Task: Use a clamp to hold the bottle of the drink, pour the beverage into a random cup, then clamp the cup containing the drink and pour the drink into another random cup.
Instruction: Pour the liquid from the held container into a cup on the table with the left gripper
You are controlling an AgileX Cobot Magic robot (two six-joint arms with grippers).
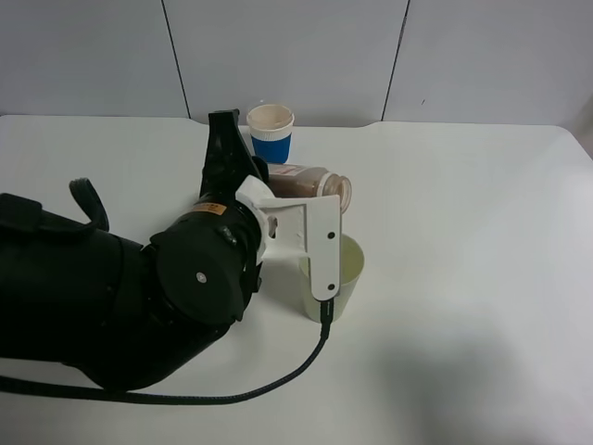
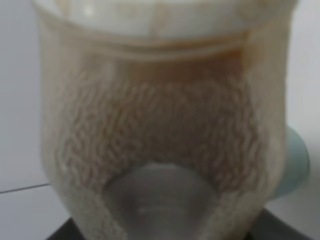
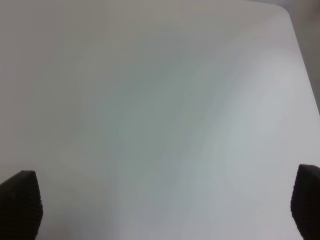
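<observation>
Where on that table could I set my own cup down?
Right of the yellow-green cup, the table is bare to its edge, front to back. Crowded on the left: the arm, the tilted bottle and the blue cup bunch together there.

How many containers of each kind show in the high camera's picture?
Cups: 2 (blue-sleeved paper cup, yellow-green tumbler)
Bottles: 1 (tilted bottle)
Total: 3
</observation>
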